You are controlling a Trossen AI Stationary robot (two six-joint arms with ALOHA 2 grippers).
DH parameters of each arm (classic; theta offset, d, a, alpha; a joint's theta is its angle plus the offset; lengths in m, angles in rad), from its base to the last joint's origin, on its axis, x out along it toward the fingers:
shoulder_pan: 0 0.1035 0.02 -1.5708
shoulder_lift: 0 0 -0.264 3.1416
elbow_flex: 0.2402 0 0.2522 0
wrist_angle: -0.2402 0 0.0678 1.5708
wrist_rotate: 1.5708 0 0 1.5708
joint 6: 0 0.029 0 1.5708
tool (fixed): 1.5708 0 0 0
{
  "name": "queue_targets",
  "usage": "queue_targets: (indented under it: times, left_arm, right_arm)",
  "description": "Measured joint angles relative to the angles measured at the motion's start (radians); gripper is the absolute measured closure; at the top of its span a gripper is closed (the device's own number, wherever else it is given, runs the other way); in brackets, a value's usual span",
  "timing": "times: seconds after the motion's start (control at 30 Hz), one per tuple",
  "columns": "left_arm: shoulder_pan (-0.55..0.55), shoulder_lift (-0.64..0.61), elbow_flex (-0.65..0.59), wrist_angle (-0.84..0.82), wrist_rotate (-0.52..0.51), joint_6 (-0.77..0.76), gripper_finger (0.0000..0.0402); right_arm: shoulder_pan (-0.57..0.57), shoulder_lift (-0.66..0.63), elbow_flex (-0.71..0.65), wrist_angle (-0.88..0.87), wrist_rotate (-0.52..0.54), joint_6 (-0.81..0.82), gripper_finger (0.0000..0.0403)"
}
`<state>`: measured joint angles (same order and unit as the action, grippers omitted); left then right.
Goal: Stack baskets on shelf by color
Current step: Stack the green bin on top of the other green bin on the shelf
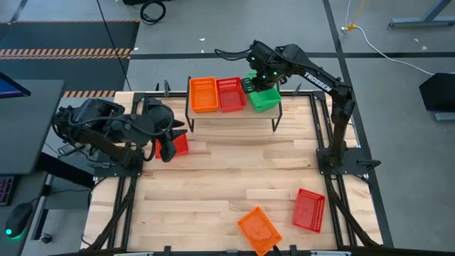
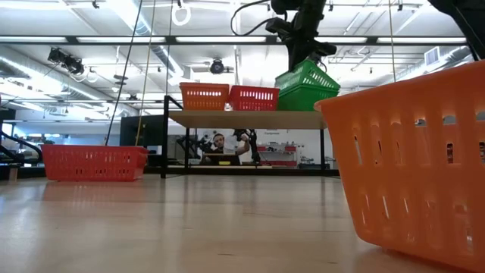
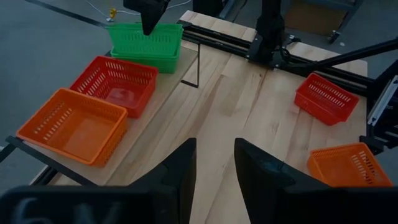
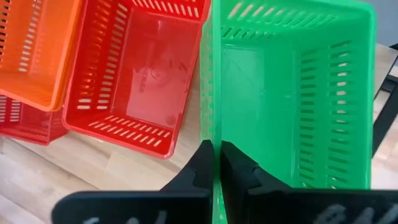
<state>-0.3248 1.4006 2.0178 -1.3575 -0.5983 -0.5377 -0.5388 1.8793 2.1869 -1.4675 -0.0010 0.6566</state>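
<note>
The shelf [image 1: 234, 118] stands at the table's far edge. On its top board sit an orange basket [image 1: 202, 94], a red basket [image 1: 231, 94] and, at the right, a green basket [image 1: 266, 98] that rests tilted in a second green basket [image 2: 297, 99]. My right gripper [image 4: 215, 146] is over the shelf, shut on the upper green basket. My left gripper [image 3: 214, 165] hangs open and holds nothing, high over the table's left side. Below it another red basket [image 1: 180, 144] lies on the table. My right gripper pinches the upper green basket's side wall [image 4: 214, 121], the wall next to the red basket. One finger is inside the basket and one outside. The fingers slant down from above. The basket sits tilted [image 2: 307, 78], its bottom in the lower green basket.
A red basket [image 1: 309, 210] lies at the near right of the table and an orange one [image 1: 257, 229] at the near edge, close before the low camera. The middle of the plank table [image 1: 234, 171] is bare wood. The arms' black frames run along both sides.
</note>
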Motion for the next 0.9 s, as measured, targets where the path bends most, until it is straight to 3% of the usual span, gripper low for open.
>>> queue_targets:
  times: [0.37, 0.9]
  left_arm:
    - [0.001, 0.000, 0.000, 0.001, 0.000, 0.026, 0.0285]
    - [0.001, 0.000, 0.000, 0.001, 0.000, 0.026, 0.0285]
  right_arm:
    - [0.000, -0.002, 0.148, -0.095, 0.094, -0.042, 0.0392]
    - [0.042, 0.000, 0.135, -0.103, 0.218, -0.107, 0.0393]
